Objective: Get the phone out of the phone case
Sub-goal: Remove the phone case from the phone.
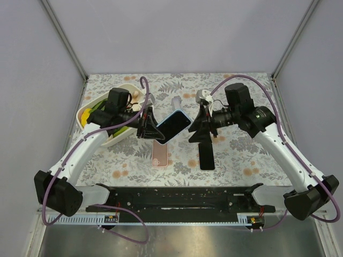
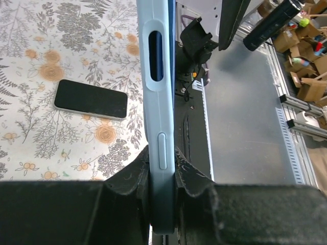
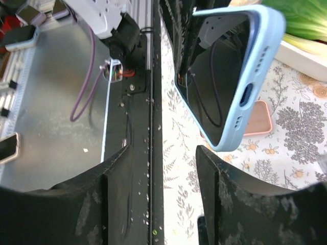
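Top view: the left gripper (image 1: 146, 124) holds the blue phone case (image 1: 173, 126) aloft, with its free end presented to the right gripper (image 1: 197, 131). Left wrist view: the jaws are clamped on the case's edge, anchoring it. Right wrist view: the jaws stand apart beside the case's free corner, apparently ready to work the phone (image 3: 214, 76) out.

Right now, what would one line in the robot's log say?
left hand: shut on blue phone case, off table | right hand: open, near it
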`<action>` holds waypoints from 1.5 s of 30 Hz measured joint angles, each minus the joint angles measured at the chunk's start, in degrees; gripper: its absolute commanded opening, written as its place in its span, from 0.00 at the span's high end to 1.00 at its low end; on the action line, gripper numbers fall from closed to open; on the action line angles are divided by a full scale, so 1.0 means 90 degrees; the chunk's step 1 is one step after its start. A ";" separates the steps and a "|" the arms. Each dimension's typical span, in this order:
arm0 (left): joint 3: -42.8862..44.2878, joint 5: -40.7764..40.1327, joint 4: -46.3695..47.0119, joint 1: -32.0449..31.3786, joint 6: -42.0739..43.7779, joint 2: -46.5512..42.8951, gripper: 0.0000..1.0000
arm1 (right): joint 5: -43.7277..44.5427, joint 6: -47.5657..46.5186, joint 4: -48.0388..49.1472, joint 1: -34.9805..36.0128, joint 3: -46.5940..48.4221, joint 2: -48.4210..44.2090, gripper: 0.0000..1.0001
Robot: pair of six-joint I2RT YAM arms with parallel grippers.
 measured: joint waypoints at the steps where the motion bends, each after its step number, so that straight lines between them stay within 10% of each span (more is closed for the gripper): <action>1: 0.0000 -0.0066 0.0000 0.0019 0.0000 -0.0041 1.00 | -0.0024 0.0223 0.0197 -0.0012 -0.0061 -0.0022 0.41; 10: -0.0005 -0.0189 0.0017 0.0017 -0.0124 -0.0279 1.00 | 0.0151 0.1812 0.1671 -0.0165 -0.0413 0.0010 0.44; 28: -0.0214 -0.0231 0.0401 0.0029 -0.0503 -0.0379 1.00 | -0.0704 0.2718 0.3436 -0.0413 -0.1122 0.0049 0.97; 45: -0.0381 0.0782 0.1083 0.0002 -0.0848 0.0010 1.00 | -0.1780 0.3339 0.5151 -0.0491 -0.1627 -0.0192 1.00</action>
